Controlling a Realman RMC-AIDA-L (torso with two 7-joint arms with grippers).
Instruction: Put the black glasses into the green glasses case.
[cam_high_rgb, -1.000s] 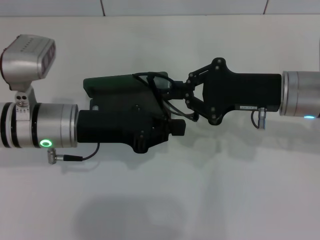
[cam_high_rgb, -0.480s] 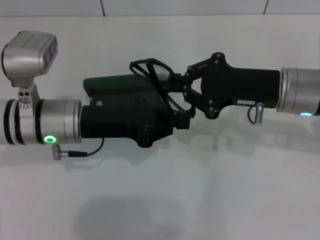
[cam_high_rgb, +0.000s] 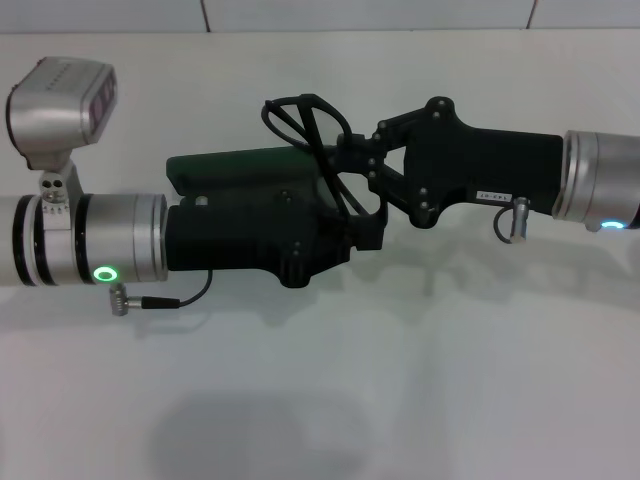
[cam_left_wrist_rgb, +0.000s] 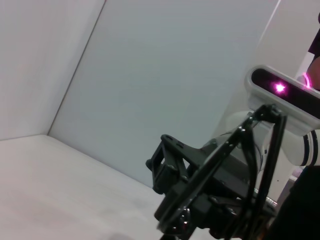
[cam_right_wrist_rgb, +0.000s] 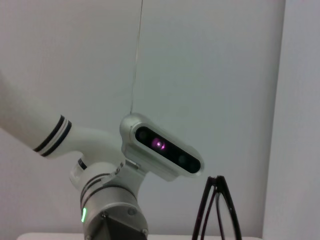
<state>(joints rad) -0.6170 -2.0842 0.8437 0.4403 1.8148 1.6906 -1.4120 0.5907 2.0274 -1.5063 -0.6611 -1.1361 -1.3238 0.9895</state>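
In the head view the black glasses (cam_high_rgb: 298, 120) hang tilted above the far right end of the green glasses case (cam_high_rgb: 235, 165). My right gripper (cam_high_rgb: 347, 152) comes in from the right and is shut on the glasses' frame. My left gripper (cam_high_rgb: 365, 230) reaches in from the left and lies over the near side of the case, hiding most of it. The right wrist view shows the glasses' slim temple arms (cam_right_wrist_rgb: 217, 210). In the left wrist view the right gripper (cam_left_wrist_rgb: 200, 185) holds the thin frame (cam_left_wrist_rgb: 265, 155).
A white table (cam_high_rgb: 400, 380) spreads around the arms. The left arm's silver wrist camera (cam_high_rgb: 62, 95) stands at the left, with a cable (cam_high_rgb: 160, 300) looping under the arm. A pale wall (cam_high_rgb: 360, 12) runs along the far edge.
The right gripper has raised the glasses up off the case and drawn them slightly toward the far side. The left arm has shifted a little to the right.
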